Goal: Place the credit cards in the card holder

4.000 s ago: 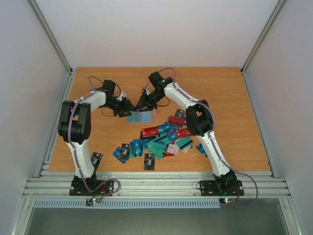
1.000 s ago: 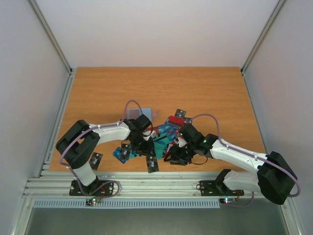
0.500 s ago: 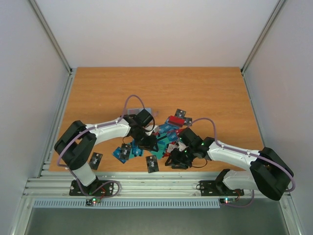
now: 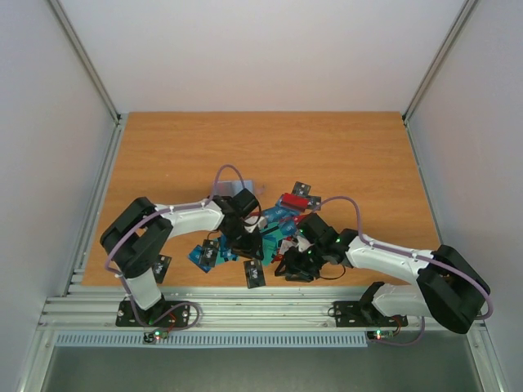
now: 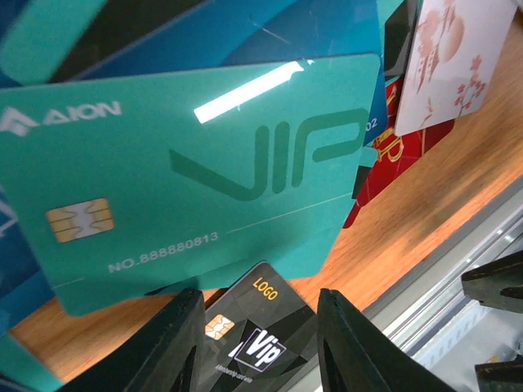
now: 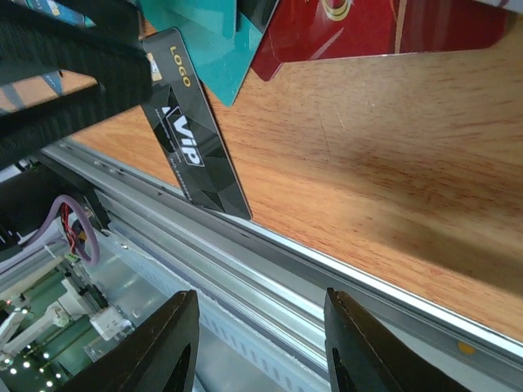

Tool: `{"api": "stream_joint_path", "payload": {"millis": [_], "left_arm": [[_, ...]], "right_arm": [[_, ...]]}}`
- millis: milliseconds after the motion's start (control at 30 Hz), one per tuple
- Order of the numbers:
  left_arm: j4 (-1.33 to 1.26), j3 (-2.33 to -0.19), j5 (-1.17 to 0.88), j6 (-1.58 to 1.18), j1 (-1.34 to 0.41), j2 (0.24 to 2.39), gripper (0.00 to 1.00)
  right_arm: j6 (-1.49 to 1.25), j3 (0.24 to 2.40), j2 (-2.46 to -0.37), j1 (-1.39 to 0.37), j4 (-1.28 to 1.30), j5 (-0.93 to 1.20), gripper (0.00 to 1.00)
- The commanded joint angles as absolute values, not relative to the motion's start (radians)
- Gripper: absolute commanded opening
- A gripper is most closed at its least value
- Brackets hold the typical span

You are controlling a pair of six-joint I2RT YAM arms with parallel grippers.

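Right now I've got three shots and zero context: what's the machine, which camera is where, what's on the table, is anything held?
Two small robot arms are bolted at the near edge of a wooden table. The wide picture comes from a fixed camera above and behind them. The other two come from a camera on each wrist, looking past that arm's own fingers.

Both arms lean over a loose pile of plastic cards. The left gripper hovers over a teal VIP card and a black VIP card. The right gripper is at the table's front edge, near that black VIP card and a red card. Both grippers are open and hold nothing.

The card holder, meant to take the cards, lies further back, partly hidden by an arm.
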State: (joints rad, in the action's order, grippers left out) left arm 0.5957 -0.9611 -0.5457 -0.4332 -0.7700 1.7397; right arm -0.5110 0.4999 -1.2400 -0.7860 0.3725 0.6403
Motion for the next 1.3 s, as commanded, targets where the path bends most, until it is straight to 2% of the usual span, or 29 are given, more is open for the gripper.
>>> {"api": "stream_joint_path", "payload": {"millis": [0,433,733,933,1267], "left_arm": [[0.561,-0.953,-0.553,-0.419,-0.802,1.780,0.40],[0.534,-0.962,-0.561,-0.442,-0.826,1.772,0.40],[0.636,-1.030,-0.515,-0.460,-0.826,1.623,0.40],[0.686,-0.968,-0.483,-0.452,-0.825,1.547,0.40],[0.604,-0.879,-0.510,-0.449,-0.825,1.602,0.39]], "right_arm": [[-0.517,0.487,-1.251,-0.795,0.351,0.641,0.43],[-0.533,0.465,-1.245,-0.813,0.332,0.647,0.45],[-0.545,0.453,-1.255,-0.848,0.314,0.646,0.49],[-0.572,0.433,-1.260,-0.877,0.266,0.640,0.55],[-0.631,0.383,-1.300,-0.964,0.117,0.594,0.55]]}}
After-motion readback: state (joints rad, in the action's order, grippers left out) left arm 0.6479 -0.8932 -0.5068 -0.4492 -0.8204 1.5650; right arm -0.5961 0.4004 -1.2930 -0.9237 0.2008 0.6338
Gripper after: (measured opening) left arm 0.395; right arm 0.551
